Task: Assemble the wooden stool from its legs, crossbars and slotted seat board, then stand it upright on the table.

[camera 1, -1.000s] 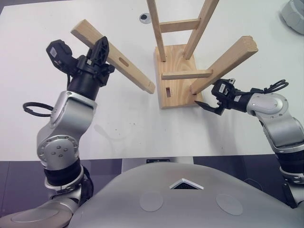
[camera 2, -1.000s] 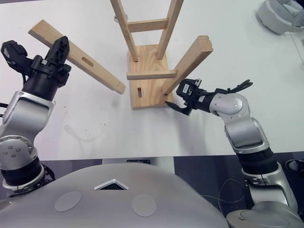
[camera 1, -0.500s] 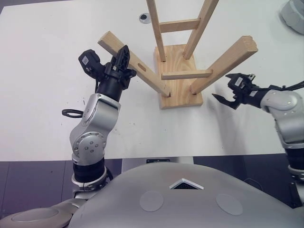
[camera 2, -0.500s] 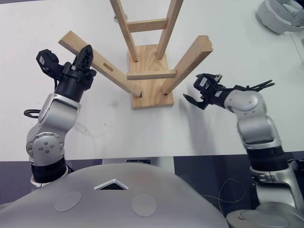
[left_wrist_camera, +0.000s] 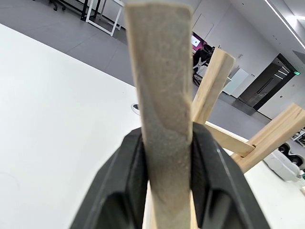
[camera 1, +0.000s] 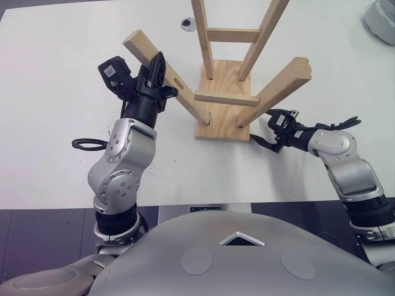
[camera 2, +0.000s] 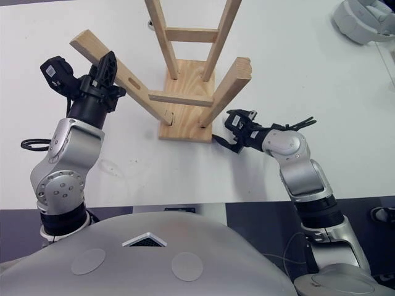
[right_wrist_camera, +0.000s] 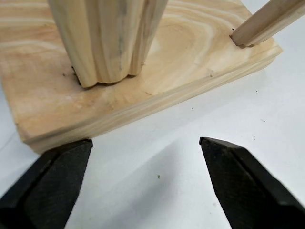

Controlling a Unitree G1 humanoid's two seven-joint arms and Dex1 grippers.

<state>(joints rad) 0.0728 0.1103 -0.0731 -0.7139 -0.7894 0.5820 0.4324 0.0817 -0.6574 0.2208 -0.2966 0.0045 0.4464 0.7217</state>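
Note:
The slotted seat board (camera 1: 223,129) lies flat on the white table (camera 1: 55,80) with legs standing up from it. Two legs (camera 1: 202,43) at its far side are joined by a crossbar (camera 1: 233,35). A thicker leg (camera 1: 274,89) leans out to the right, with a second crossbar (camera 1: 225,98) running from it. My left gripper (camera 1: 155,75) is shut on another leg (camera 1: 179,87), whose lower end meets the board's left front slot. The same leg (left_wrist_camera: 164,95) stands between the black fingers (left_wrist_camera: 126,186). My right gripper (camera 1: 269,132) is open at the board's right front corner, its fingertips (right_wrist_camera: 57,176) just off the board's edge (right_wrist_camera: 143,109).
A black cable loop (camera 1: 89,144) sticks out from my left arm. A small dark round fitting (camera 1: 187,23) sits in the table behind the stool. A grey object (camera 1: 379,15) rests at the far right corner. Open table lies in front of the board.
The right gripper has come back in to the board's right front corner. The board and its legs have shifted and turned slightly left. The held leg stands steeper, its lower end at the slot.

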